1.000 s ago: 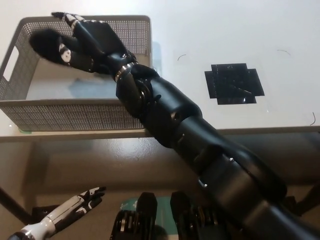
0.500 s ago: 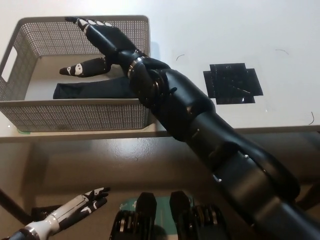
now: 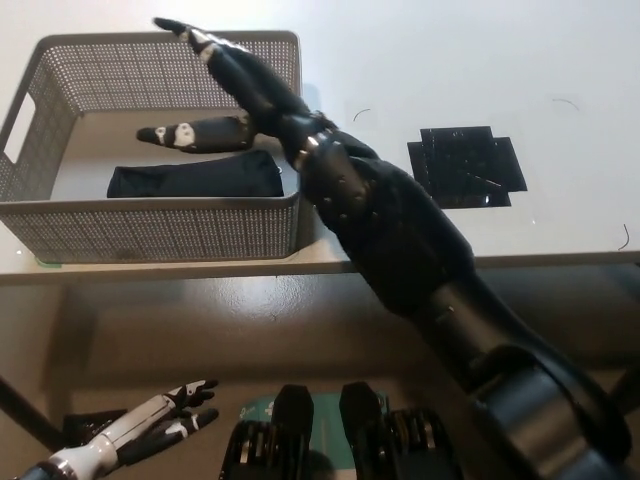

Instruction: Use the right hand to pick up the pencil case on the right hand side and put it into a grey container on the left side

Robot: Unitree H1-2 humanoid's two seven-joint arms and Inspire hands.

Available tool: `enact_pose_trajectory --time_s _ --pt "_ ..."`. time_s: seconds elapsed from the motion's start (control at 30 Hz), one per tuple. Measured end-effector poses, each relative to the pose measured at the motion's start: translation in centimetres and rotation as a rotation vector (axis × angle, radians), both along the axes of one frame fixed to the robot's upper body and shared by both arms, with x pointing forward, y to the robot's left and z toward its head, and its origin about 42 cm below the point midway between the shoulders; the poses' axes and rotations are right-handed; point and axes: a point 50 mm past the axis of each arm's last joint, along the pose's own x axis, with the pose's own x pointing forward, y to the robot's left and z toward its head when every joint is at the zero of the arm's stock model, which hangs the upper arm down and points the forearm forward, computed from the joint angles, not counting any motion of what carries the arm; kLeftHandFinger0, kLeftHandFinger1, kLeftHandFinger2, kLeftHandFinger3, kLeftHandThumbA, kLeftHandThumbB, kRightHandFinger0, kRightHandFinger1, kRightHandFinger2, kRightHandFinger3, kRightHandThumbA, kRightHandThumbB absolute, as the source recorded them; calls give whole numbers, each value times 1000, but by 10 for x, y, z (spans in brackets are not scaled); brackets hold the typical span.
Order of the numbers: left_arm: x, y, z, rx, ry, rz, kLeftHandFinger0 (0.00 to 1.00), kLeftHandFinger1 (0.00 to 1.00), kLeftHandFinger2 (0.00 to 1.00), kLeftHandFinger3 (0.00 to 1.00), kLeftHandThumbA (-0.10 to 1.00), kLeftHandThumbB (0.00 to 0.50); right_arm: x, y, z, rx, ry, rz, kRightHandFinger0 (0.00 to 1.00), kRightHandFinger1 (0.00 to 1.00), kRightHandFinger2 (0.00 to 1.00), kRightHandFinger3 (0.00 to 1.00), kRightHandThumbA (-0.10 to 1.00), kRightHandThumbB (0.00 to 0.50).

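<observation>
1. Your black right hand (image 3: 232, 95) is spread wide over the grey basket (image 3: 150, 232) — it holds nothing.
2. The dark pencil case (image 3: 195, 178) lies flat inside the basket.
3. Your white left hand (image 3: 165, 415) rests low, fingers apart.

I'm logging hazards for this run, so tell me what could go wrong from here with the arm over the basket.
1. The open right hand hangs over the grey basket; pulling back low, the arm could catch the basket's right wall and drag or tip it.
2. The basket sits close to the table's front edge, so a shove might push it off.
3. The thumb is just above the pencil case and might snag it on the way out.

The left hand rests low, out of the way.
</observation>
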Motion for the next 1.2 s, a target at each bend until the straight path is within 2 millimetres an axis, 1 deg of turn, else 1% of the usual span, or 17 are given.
enact_pose_trajectory --time_s 0.03,0.1,0.17,0.27,0.33,0.43,0.47,0.67,0.77,0.8,0.83,0.87,0.93,0.97,1.03,1.07,1.2 --pt "0 0 0 0 1 1 1000 1000 1000 1000 1000 322 -1 -5 -3 9 5 -5 1000 1000 1000 1000 1000 500" --pt "-1 0 -1 0 3 1 1000 1000 1000 1000 1000 316 -3 -13 -5 24 7 -11 1000 1000 1000 1000 1000 498" --pt "-2 1 -2 0 7 3 1000 1000 1000 1000 1000 327 -6 -26 -9 41 12 -28 1000 1000 1000 1000 1000 492" --pt "-6 2 -5 0 16 5 1000 1000 1000 1000 1000 310 -10 -48 -14 66 18 -53 1000 1000 1000 1000 1000 500" --pt "-8 2 -7 1 22 7 1000 1000 1000 1000 1000 323 -12 -62 -19 80 25 -74 1000 1000 1000 1000 1000 500" --pt "-12 3 -10 1 33 10 1000 1000 1000 1000 1000 291 -16 -89 -24 103 34 -115 1000 1000 1000 1000 1000 497" --pt "-12 3 -10 1 35 11 1000 1000 1000 1000 984 286 -17 -94 -25 105 35 -123 1000 1000 1000 1000 1000 500" --pt "-18 5 -15 1 51 16 1000 1000 1000 1000 954 289 -30 -151 -33 146 45 -207 1000 1000 1000 1000 1000 489" --pt "-22 5 -18 1 60 19 1000 1000 1000 1000 923 278 -39 -179 -37 172 50 -249 1000 1000 1000 1000 1000 483" --pt "-23 6 -19 1 64 21 1000 1000 1000 1000 920 277 -44 -192 -37 187 47 -267 1000 1000 1000 1000 1000 482" --pt "-24 6 -20 2 67 22 1000 1000 1000 1000 919 280 -47 -198 -38 194 47 -277 1000 1000 1000 1000 1000 494" --pt "-25 6 -21 2 71 23 1000 1000 1000 1000 917 288 -53 -211 -41 210 50 -297 1000 1000 1000 1000 1000 499" --pt "-26 7 -22 2 76 25 1000 1000 1000 1000 928 306 -62 -228 -45 231 55 -325 1000 1000 1000 1000 1000 497" --pt "-27 7 -23 3 77 26 1000 1000 1000 1000 925 293 -67 -235 -45 241 52 -333 1000 1000 1000 1000 1000 496" --pt "-28 9 -25 4 86 31 1000 1000 1000 1000 914 268 -84 -255 -51 276 53 -361 1000 1000 1000 1000 1000 490" --pt "-28 9 -25 5 88 33 1000 1000 1000 1000 916 275 -89 -259 -54 285 56 -368 1000 1000 1000 1000 1000 486" --pt "-29 12 -27 5 95 44 1000 1000 1000 1000 950 309 -130 -286 -77 350 90 -411 1000 1000 1000 1000 1000 472"
